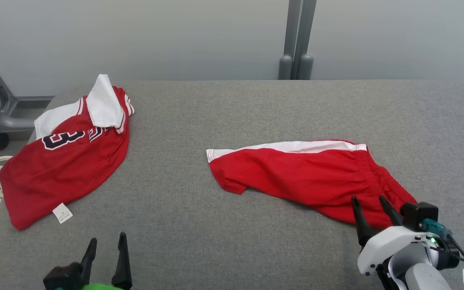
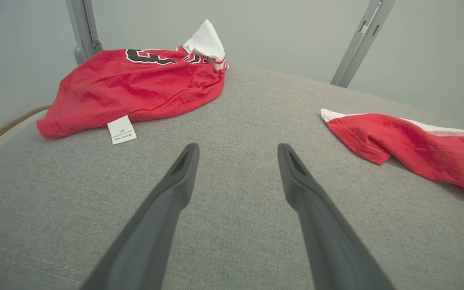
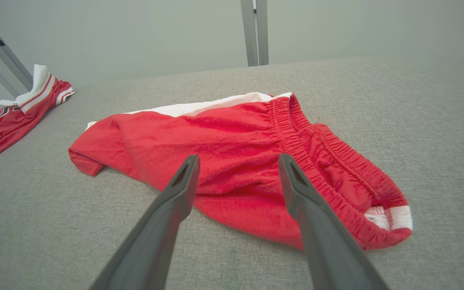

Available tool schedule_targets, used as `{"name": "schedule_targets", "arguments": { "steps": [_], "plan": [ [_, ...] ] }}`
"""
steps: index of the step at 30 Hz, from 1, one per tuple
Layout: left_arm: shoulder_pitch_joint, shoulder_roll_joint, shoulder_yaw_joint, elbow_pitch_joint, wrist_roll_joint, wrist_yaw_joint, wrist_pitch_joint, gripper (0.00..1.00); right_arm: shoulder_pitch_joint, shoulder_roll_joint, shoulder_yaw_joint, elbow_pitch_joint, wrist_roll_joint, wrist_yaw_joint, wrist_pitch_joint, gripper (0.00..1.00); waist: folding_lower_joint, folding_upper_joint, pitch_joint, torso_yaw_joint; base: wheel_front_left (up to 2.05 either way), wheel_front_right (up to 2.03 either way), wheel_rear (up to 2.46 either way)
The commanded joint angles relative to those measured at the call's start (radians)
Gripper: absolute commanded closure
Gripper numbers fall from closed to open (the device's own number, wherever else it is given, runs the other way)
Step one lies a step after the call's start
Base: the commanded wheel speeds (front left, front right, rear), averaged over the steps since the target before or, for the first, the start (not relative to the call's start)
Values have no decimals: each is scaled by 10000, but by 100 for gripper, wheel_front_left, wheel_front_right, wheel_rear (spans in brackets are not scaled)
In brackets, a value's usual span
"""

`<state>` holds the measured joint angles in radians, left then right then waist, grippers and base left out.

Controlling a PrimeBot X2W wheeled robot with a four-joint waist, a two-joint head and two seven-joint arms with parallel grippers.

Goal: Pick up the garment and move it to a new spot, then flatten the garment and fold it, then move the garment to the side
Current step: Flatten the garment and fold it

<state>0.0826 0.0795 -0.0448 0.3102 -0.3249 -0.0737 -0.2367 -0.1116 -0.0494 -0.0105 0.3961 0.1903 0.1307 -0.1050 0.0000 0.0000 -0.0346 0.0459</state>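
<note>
Shorts (image 1: 296, 177), red with a white side stripe, lie spread on the grey table (image 1: 224, 112) toward 4 o'clock in the head view. The right gripper (image 1: 367, 198) hangs open over their waistband end at 4 o'clock, holding nothing. The left gripper (image 1: 108, 237) is open at 7 o'clock, and a red jersey (image 1: 63, 169) rests at 9 o'clock.

Black "3" on red jersey (image 1: 75, 169)
</note>
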Motion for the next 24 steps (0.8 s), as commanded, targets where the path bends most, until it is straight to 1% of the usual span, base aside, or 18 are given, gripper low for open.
{"name": "schedule_targets", "arguments": {
  "steps": [1, 4, 6, 10, 12, 15, 18, 21, 24],
  "plan": [
    [-334, 2, -37, -52, -163, -84, 146, 0, -220, -18, 94, -39, 132, 0, 270, 0, 0, 0, 67, -2, 0, 0, 0],
    [-820, 67, -212, -130, -210, -130, 739, 0, -648, -22, 253, -159, 139, 0, 1133, 0, 0, 0, 256, -48, 0, 0, 0],
    [-1281, 74, -351, -15, -433, -181, 1477, 0, -1059, -46, 124, -250, 12, 0, 1916, 0, 0, 0, 479, -88, 0, 0, 0],
    [-2731, 464, -873, 141, -306, -337, 2898, 0, -2184, -248, 201, -423, -273, 0, 3942, 0, 0, 0, 1138, -228, 0, 0, 0],
    [-3466, 546, -1035, 338, -325, -372, 3608, 0, -2793, -336, 162, -473, -283, 0, 4930, 0, 0, 0, 1506, -278, 0, 0, 0],
    [-4621, 485, -1174, 647, -356, -301, 4442, 0, -3758, -448, -48, -493, -430, 0, 6160, 0, 0, 0, 2070, -346, 0, 0, 0],
    [-5626, 309, -1333, 1072, -503, -259, 5180, 0, -4605, -482, -184, -384, -638, 0, 7109, 0, 0, 0, 2650, -426, 0, 0, 0],
    [-6501, 147, -1456, 1679, -636, -148, 5815, 0, -5316, -496, -337, -249, -798, 0, 7780, 0, 0, 0, 3120, -498, 0, 0, 0],
    [-7247, -8, -1621, 2211, -754, -76, 6187, 0, -5866, -484, -410, -135, -976, 0, 8266, 0, 0, 0, 3514, -617, 0, 0, 0]
  ]
}}
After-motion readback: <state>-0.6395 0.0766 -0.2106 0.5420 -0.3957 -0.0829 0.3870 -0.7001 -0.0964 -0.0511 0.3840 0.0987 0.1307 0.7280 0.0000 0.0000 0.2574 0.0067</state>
